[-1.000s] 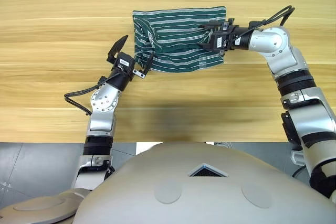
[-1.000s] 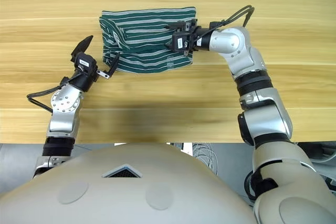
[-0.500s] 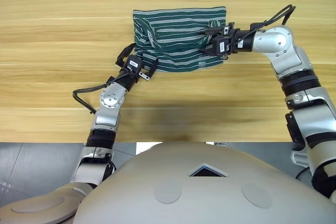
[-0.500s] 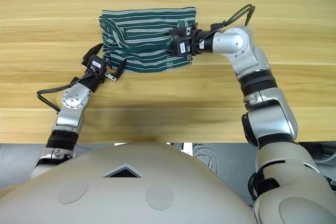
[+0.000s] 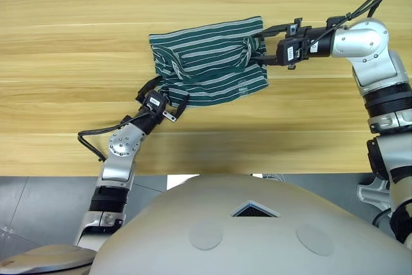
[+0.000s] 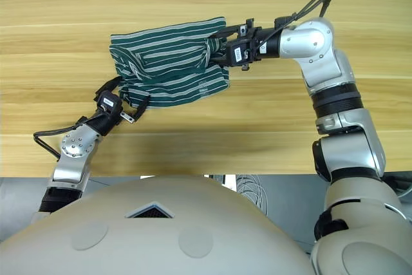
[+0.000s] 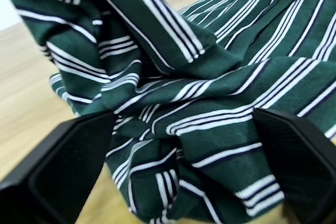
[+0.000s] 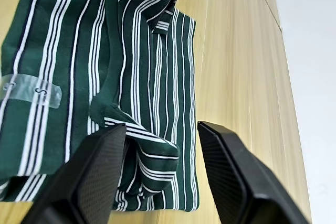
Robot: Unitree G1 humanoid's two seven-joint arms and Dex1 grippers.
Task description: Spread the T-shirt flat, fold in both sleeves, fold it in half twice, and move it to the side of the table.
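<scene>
Starting at the left, the left gripper (image 5: 161, 94) carries a small white label (image 5: 154, 102), too small to read. It sits at the near left corner of the T-shirt (image 5: 209, 62). In the left wrist view its fingers (image 7: 63, 171) stand wide apart, with a bunch of striped cloth heaped between them, and I cannot tell whether they press on it.

The shirt is dark green with thin white stripes. It lies folded into a rough rectangle on the wooden desk (image 5: 77, 17), towards the far middle and a little askew. Its left side is rumpled and twisted, its middle is smoother, and a ridge of cloth is pushed up at the right edge. A clear sticker strip (image 8: 31, 90) with print on it sits near the near right corner.

On the right, the right gripper (image 5: 259, 47) also has a white label (image 5: 288, 51) on its body. It reaches in from the right at the shirt's right edge. Its fingers (image 8: 94, 177) are spread well apart, and the raised fold of fabric lies in the gap, touching one finger.
</scene>
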